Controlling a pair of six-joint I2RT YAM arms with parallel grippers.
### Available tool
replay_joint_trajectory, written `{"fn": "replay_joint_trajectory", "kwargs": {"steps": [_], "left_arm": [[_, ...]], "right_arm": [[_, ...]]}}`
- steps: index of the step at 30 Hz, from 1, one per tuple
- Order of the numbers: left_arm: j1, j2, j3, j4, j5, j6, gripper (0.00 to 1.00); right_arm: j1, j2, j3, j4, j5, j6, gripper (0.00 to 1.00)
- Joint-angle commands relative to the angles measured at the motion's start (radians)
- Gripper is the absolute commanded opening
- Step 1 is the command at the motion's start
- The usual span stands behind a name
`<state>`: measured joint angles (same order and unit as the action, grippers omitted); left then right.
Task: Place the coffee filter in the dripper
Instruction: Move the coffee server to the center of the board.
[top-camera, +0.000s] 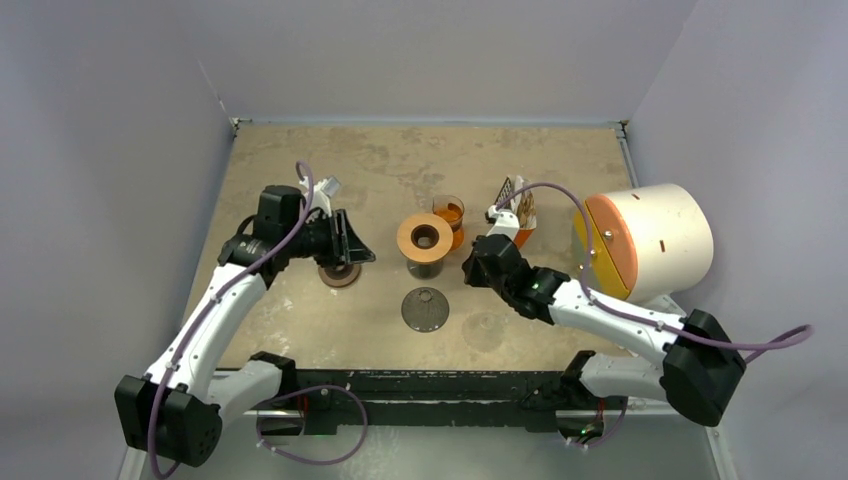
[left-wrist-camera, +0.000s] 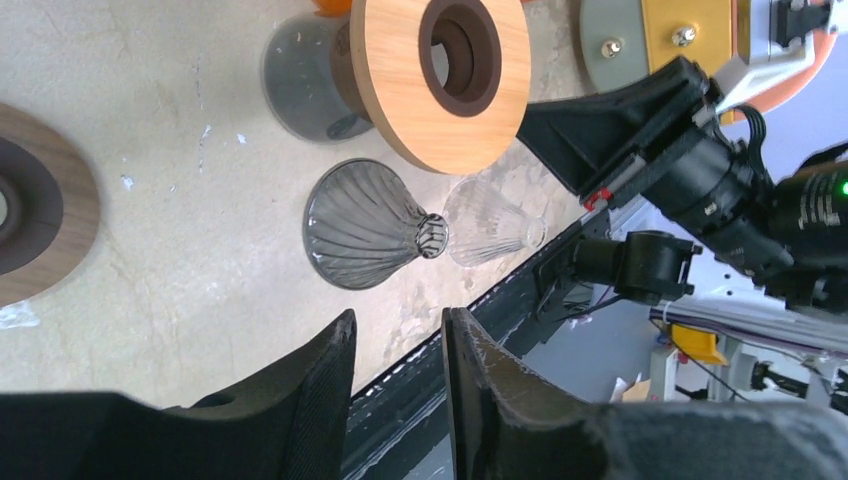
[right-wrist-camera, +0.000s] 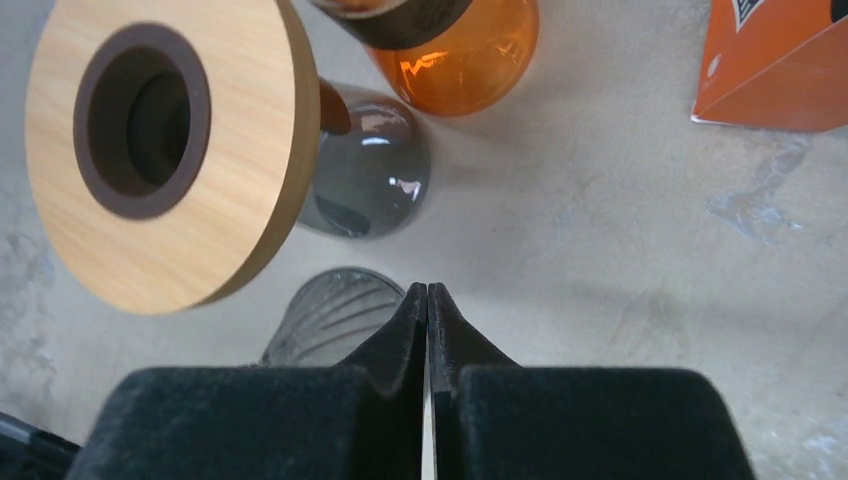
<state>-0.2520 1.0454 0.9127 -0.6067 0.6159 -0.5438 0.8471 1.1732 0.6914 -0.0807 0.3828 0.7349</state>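
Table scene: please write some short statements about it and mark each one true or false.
1. The right gripper is shut. True.
2. The wooden ring lies flat on the table. False: it rests on a dark glass vessel.
3. The left gripper holds the dark dripper. False: its fingers stand apart with nothing between them, and the dripper sits on the table.
4. The orange glass stands beside the vessel. True.
5. A clear dripper sits next to the dark dripper. True.
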Motion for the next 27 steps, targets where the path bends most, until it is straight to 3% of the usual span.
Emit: {"fn": "replay_joint_trajectory", "kwargs": {"steps": [1, 12, 20, 27], "left_arm": [[-0.004, -0.055, 0.026, -0.043, -0.026, 0.064, 0.37], [-0.004, -0.149, -0.006, -0.061, -0.077, 0.101, 0.56], [-0.004, -0.193, -0.007, -0.073, -0.119, 0.127, 0.67], [-0.004, -0.203, -0.003, -0.101, -0.131, 0.142, 0.69]], "right_arm": [[-0.034, 0.032, -0.052, 0.25, 0.005, 0.073, 0.0], [-0.057, 0.152, -0.211, 0.733, -0.004, 0.109, 0.0], [-0.061, 0.287, -0.225, 0.936, -0.017, 0.138, 0.0], [-0.064, 0.39, -0.236, 1.081, -0.012, 0.161, 0.0]]}}
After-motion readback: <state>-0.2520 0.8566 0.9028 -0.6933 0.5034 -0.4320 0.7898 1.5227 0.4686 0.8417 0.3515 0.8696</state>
